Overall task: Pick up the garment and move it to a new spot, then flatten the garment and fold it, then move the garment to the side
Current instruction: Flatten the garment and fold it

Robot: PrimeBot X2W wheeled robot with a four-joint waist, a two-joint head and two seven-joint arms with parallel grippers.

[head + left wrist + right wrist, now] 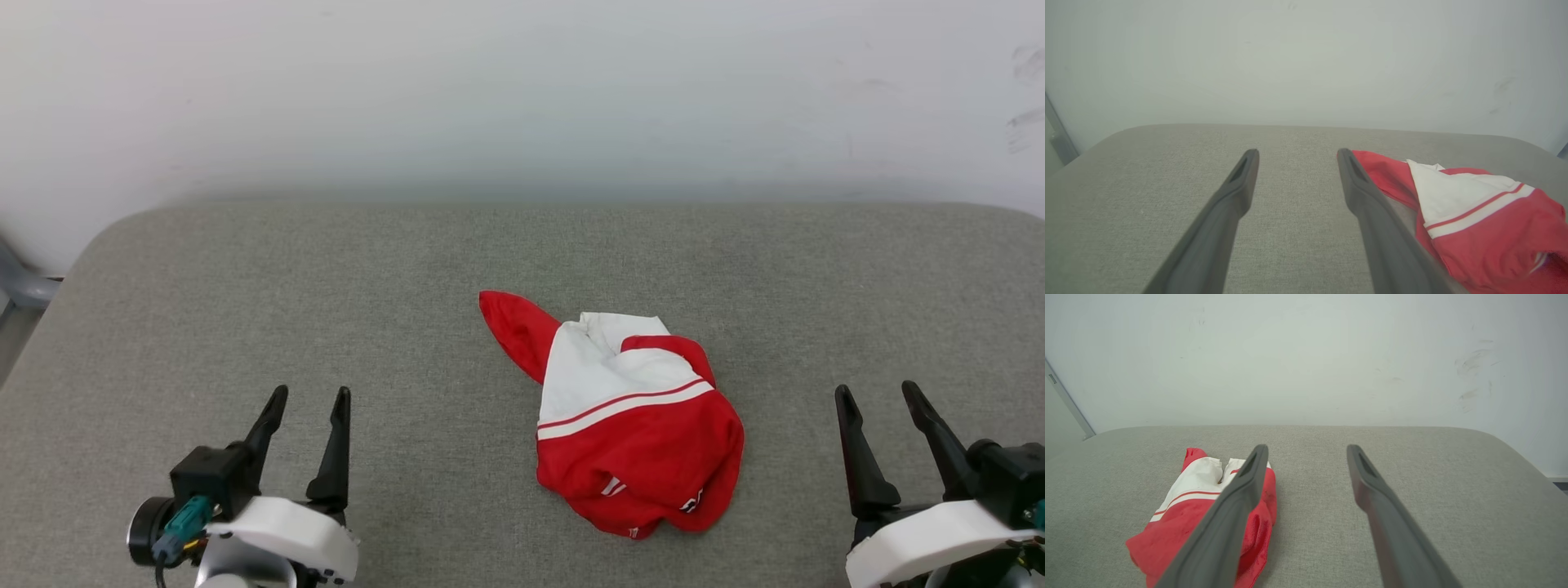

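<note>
The garment, bright red with a white sleeve end and white-and-red stripe trim, lies crumpled in a heap at the middle of the grey cushioned surface. My left gripper stands open at the lower left, well clear of the cloth, nothing between its fingers. At the lower right my right gripper is open too, apart from the heap. In the left wrist view the garment lies to the right of the left gripper. The right wrist view has the garment to the left, partly behind one finger of the right gripper.
A pale wall rises directly behind the surface's rounded far edge. A grey metal part shows past the left edge. Bare grey fabric stretches on both sides of the heap.
</note>
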